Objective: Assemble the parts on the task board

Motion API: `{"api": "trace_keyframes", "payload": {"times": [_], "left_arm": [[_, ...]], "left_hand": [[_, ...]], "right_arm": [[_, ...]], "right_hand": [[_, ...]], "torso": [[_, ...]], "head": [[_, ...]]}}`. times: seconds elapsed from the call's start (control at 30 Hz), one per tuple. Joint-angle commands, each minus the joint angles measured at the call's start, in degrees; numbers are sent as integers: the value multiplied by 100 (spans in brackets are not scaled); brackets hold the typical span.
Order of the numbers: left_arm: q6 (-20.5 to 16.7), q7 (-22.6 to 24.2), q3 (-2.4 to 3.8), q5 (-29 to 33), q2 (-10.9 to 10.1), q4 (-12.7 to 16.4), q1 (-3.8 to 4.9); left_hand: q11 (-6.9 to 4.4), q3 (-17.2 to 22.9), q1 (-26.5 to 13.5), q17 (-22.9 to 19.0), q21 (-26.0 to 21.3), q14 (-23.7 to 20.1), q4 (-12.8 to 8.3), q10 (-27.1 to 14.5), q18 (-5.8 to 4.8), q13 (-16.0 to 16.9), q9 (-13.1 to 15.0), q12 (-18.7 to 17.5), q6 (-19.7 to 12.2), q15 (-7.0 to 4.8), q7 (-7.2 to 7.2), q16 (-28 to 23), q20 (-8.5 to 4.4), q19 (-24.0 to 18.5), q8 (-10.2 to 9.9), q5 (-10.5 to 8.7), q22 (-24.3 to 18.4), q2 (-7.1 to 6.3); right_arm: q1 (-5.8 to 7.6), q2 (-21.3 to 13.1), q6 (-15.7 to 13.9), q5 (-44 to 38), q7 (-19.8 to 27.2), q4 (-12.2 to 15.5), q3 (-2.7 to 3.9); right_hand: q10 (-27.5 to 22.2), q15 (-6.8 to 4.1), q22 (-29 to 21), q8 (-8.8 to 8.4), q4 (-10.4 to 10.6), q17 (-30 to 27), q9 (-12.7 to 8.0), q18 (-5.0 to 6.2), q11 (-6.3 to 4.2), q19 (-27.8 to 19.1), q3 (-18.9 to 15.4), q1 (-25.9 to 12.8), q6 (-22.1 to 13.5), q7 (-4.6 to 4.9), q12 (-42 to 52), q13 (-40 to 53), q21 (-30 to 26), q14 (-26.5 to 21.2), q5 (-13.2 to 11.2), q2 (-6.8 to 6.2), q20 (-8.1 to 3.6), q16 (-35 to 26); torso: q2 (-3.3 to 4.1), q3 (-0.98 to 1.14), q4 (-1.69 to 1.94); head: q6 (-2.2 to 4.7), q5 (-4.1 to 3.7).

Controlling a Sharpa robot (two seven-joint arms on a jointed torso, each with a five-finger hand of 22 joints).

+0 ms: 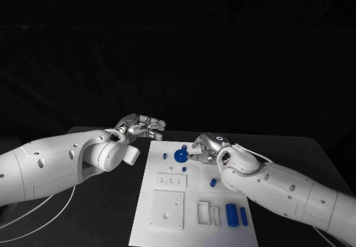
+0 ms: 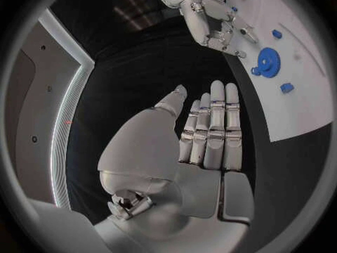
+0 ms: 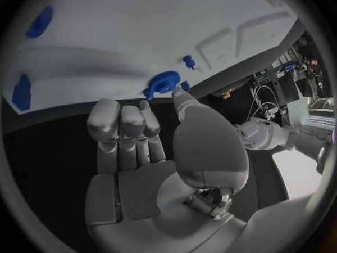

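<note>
Resting on a black table (image 1: 111,206), the task board (image 1: 189,226); both hands empty, fingers apart

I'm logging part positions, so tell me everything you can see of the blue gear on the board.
The blue gear is a round, toothed disc with a raised hub, plastic-looking. It lies flat near the far end of the white task board, smaller blue pieces close beside it. The right robot hand hovers next to it; whether a fingertip touches it cannot be told.
</note>
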Motion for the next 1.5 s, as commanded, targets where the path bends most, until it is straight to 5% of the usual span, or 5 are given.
{"api": "trace_keyframes", "payload": {"times": [0.03, 0.23, 0.47, 0.83, 1.5], "left_arm": [[69, 36, 5, -12, -16, 6, 3], [58, 59, 4, -12, -76, 7, 3], [84, 81, 3, -17, -111, -13, 3], [204, 143, 2, -56, -108, -101, -23], [241, 138, 3, -72, -91, -162, -79]], "left_hand": [[0, -11, -29, -6, 7, -51, -5, -45, -22, 8, 6, -30, -40, 6, 1, 28, -2, -13, -4, 22, -5, 2], [-1, -9, -20, -7, 3, -55, -15, -42, -23, 8, 7, -30, -36, 6, 1, 26, -2, -17, -2, 23, -9, -5], [1, -2, -4, -11, -4, -70, -26, -46, -26, 8, 6, -31, -34, 10, 1, 17, 1, -29, -4, 28, -13, -7], [21, 15, 9, -44, -77, -161, -50, -82, -29, 9, 6, -29, -46, 50, 12, -89, 42, -107, -4, 39, -53, -10], [23, 22, 13, -45, -87, -157, -57, -89, -27, 8, 6, -30, -48, 51, 12, -108, 43, -105, -4, 40, -60, -7]], "right_arm": [[2, -206, -650, 260, 207, 157, 92], [-41, -861, -554, 1406, 1253, 399, 479], [-114, -1385, 362, 2522, 2451, 153, 715], [-257, -1538, 731, 2540, 2731, -420, 793], [-459, -1213, 705, 2358, 2701, -994, 798]], "right_hand": [[-8, 25, 670, -5, -180, -29, -6, 9, -4, 232, 86, 28, -12, 6, -15, -21, 7, -14, 31, -35, 20, -1], [-34, 46, 659, -9, -889, 22, -8, 14, 29, 192, 53, 374, -27, 45, 21, 18, -46, -25, 69, 115, 44, -13], [-295, 44, 552, -13, -2038, -178, -11, -42, 3, 5, -362, 714, -42, 31, -205, -153, -579, -146, 631, 500, 30, -385], [-369, 23, 546, -12, -2372, -120, -10, -47, -39, 3, -782, 695, -55, -7, -217, -243, -750, -164, 977, 594, 16, -439], [-470, 29, 515, -9, -2328, -87, -8, -12, -36, -35, -911, 707, -246, 10, -271, -313, -937, -206, 1006, 553, 26, -468]], "torso": [[-12, 7, -18], [-30, 42, -111], [-45, 113, -245], [-46, 175, -302], [-37, 177, -277]], "head": [[30, -15], [64, 22], [116, 51], [104, 109], [20, 108]]}}
